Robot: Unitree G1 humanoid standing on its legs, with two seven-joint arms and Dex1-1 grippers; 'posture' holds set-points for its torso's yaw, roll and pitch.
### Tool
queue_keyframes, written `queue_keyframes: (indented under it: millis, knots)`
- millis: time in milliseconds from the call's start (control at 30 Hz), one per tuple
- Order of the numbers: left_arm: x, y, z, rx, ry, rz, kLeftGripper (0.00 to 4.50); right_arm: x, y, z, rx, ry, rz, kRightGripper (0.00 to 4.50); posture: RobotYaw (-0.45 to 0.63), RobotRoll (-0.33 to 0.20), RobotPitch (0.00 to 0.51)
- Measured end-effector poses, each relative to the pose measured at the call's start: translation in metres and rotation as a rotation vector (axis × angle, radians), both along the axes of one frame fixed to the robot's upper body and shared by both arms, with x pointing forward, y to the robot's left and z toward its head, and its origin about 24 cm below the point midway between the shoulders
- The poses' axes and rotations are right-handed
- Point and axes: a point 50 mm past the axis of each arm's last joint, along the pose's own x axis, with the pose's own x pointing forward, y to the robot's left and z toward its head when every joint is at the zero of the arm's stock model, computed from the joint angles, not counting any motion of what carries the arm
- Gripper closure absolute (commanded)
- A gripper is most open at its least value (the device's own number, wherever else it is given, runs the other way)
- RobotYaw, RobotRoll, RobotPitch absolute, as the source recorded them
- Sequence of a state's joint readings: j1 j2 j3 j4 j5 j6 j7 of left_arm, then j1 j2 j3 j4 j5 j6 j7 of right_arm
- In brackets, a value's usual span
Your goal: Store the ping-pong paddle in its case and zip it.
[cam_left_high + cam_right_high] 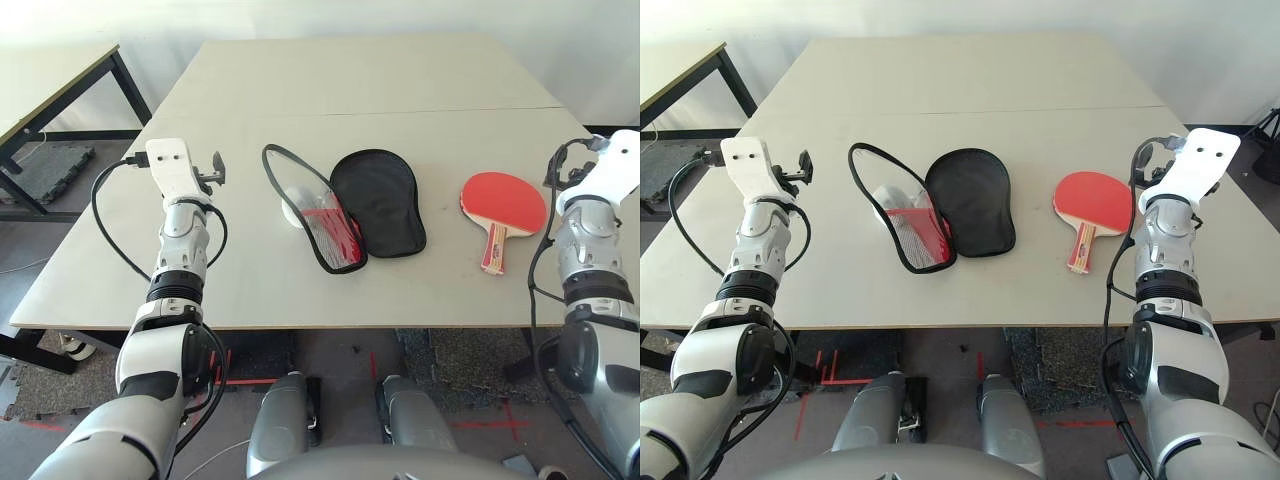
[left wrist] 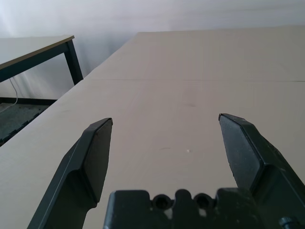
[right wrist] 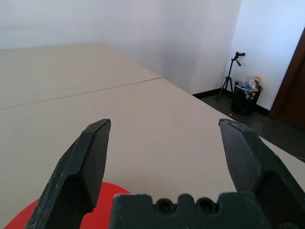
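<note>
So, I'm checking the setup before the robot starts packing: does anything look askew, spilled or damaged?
Nothing stands out: the red round-faced paddle with the wooden handle lies flat, and the red-and-black zip case lies spread open beside it, with no visible damage.

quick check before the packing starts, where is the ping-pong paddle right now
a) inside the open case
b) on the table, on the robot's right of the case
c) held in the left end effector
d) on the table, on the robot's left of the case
b, the paddle lies on the bare table to the robot's right of the open case, with a gap between them.
</note>
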State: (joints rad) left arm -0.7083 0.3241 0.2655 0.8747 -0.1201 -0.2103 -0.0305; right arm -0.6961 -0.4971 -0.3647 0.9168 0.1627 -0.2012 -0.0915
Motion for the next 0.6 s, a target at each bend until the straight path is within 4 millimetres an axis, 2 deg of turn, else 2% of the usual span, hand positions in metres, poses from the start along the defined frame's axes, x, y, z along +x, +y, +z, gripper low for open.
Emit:
queue_keyframes:
  millis: [300, 400, 533, 600]
  knots:
    - [0.001, 0.000, 0.007, 0.024, -0.018, -0.042, 0.00, 0.002, 0.003, 0.001, 0.025, 0.042, -0.008, 0.01, 0.00, 0.000, 0.053]
    - [0.004, 0.003, 0.022, 0.050, -0.047, -0.094, 0.00, 0.004, 0.010, 0.010, 0.049, 0.063, 0.021, 0.01, -0.01, 0.000, 0.059]
    - [0.011, 0.003, 0.064, 0.133, -0.104, -0.274, 0.00, 0.000, 0.026, 0.027, 0.107, 0.171, 0.096, 0.01, -0.02, 0.000, 0.070]
    - [0.012, 0.001, 0.076, 0.162, -0.114, -0.357, 0.00, -0.005, 0.033, 0.033, 0.133, 0.230, 0.133, 0.01, -0.02, 0.000, 0.074]
